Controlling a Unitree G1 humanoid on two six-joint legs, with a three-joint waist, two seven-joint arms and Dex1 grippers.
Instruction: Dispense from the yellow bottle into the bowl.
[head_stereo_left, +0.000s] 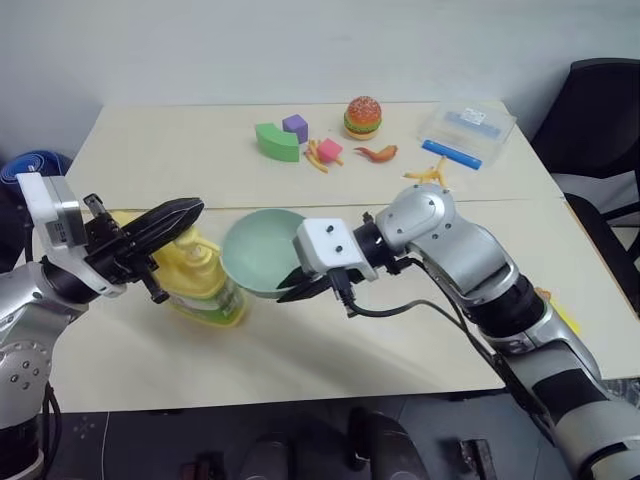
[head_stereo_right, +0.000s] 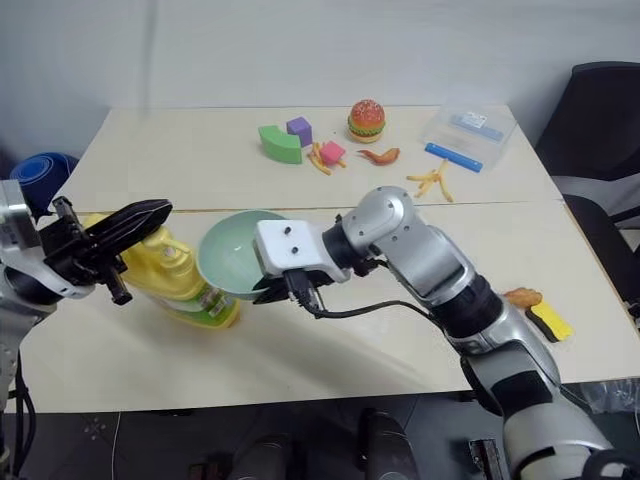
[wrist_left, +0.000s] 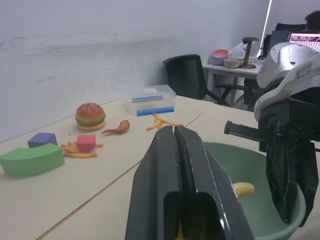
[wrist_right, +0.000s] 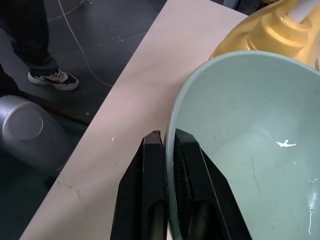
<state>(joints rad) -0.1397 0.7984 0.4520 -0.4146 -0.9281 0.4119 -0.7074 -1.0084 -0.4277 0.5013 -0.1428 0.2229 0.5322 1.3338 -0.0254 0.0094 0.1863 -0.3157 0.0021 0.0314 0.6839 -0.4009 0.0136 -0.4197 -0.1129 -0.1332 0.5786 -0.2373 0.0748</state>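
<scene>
Left eye view: right end effector pinching tilted bowl rim; left end effector closed, seemingly empty, above yellow bottle.

Even, soft indoor light, no hard shadows. Small glare spot inside the bowl. Left wrist view: near fingers slightly soft.

Standing upright near the worktop's front left: the yellow bottle, a large jug with a pump top and green-and-white label. Hanging tilted just beside its pump, raised off the worktop with its opening facing the bottle: the bowl, pale mint green, smooth, its rim being pinched by the right end effector.
</scene>
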